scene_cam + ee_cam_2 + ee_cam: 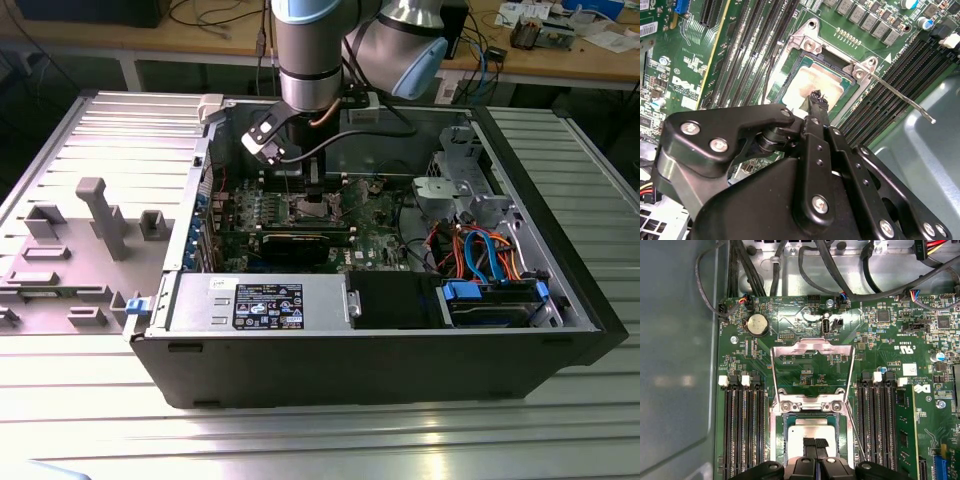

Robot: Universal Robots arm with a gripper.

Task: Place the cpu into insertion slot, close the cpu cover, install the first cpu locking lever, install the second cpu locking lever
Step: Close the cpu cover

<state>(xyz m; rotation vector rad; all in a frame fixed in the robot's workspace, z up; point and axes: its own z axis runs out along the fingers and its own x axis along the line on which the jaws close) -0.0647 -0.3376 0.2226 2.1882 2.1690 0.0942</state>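
Observation:
The cpu (812,429), a silvery square chip, lies flat inside the insertion slot (788,426) on the green board; it also appears in the second wrist view (812,82). The cpu cover (812,344), a silver frame with a square opening, stands swung up from its hinge, clear of the chip. My gripper (816,444) hovers just over the chip's middle with its black fingertips (817,100) pressed together and nothing between them. A thin wire locking lever (900,97) sticks out unlatched beside the slot. In the exterior view the gripper (313,198) reaches down into the open case.
Long black memory slots (742,430) flank the socket on both sides. Black cables (805,265) and a coin battery (758,325) lie beyond the cover. The open computer case (560,250) holds a graphics card (305,245), power supply (260,300) and drive cage (470,190).

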